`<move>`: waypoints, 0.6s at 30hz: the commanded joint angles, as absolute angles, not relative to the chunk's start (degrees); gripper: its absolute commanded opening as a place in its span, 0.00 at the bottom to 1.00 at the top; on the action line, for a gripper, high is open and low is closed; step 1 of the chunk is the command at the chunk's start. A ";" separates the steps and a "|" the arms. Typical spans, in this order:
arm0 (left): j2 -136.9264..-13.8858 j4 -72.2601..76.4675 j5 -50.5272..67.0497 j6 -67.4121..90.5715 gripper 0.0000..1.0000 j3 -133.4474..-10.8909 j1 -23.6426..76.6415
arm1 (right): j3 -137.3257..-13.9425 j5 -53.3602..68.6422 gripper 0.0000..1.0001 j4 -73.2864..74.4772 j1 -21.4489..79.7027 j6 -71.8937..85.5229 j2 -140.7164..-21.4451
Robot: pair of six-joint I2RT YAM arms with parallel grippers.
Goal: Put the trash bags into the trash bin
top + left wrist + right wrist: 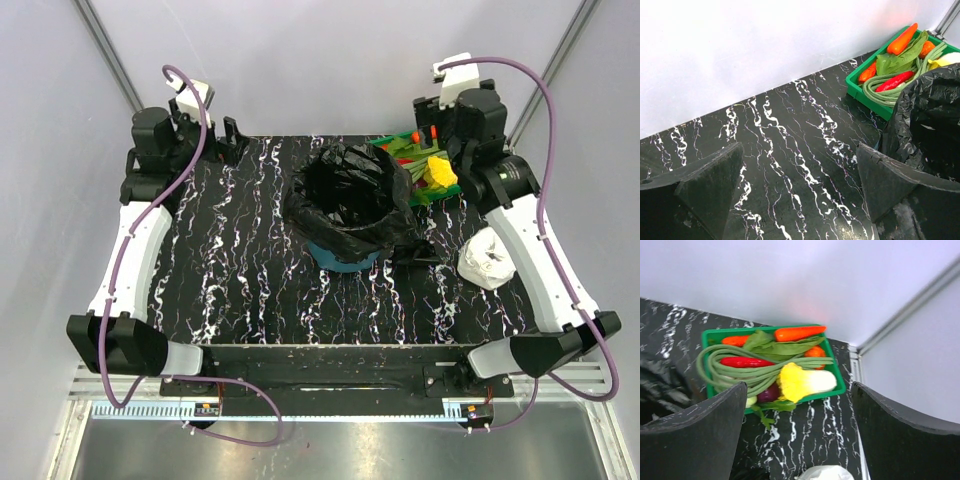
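— Looking for the trash bags (350, 190). Spotted anywhere?

— Found at mid-frame in the top view, lining the trash bin (345, 264) and spilling past the rim, hiding all but a teal sliver at the lower edge. Looks pushed down inside rather than just draped.

— And the hands?

— Parked near the top corners. Left hand (799, 150) spread wide, gripping nothing, hovering over bare tabletop (790, 130) with black film at the right edge of its view. Right hand (799, 387) likewise spread and empty, looking down on the green vegetable tray (710, 332).

— Worried about what?

— Mostly about shoving floppy film off-centre and so tipping or sliding the bin. Also about snagging a glossy fold and dragging it back out on the way up. Possible, too, to pinch the rim along with the film. And easy to clip the tray, or the white plastic wad (487, 258) lying apart toward the right, when reaching in from the upper right.
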State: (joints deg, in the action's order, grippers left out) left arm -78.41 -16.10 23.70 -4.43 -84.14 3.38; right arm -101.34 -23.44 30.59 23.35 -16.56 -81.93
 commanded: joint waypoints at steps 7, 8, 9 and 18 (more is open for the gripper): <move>-75.76 -10.81 22.94 -0.18 0.99 -84.11 1.06 | -94.66 -34.54 0.98 19.87 18.82 -17.31 -76.91; -75.94 -10.72 22.77 -0.18 0.99 -84.29 0.79 | -94.31 -34.72 1.00 19.52 18.03 -17.49 -76.82; -76.29 -10.29 22.50 1.74 0.99 -84.37 0.44 | -93.78 -35.15 1.00 18.82 17.23 -17.66 -76.64; -77.43 -8.53 19.52 2.64 0.99 -83.58 0.00 | -86.66 -41.57 0.99 9.93 16.61 -22.94 -75.85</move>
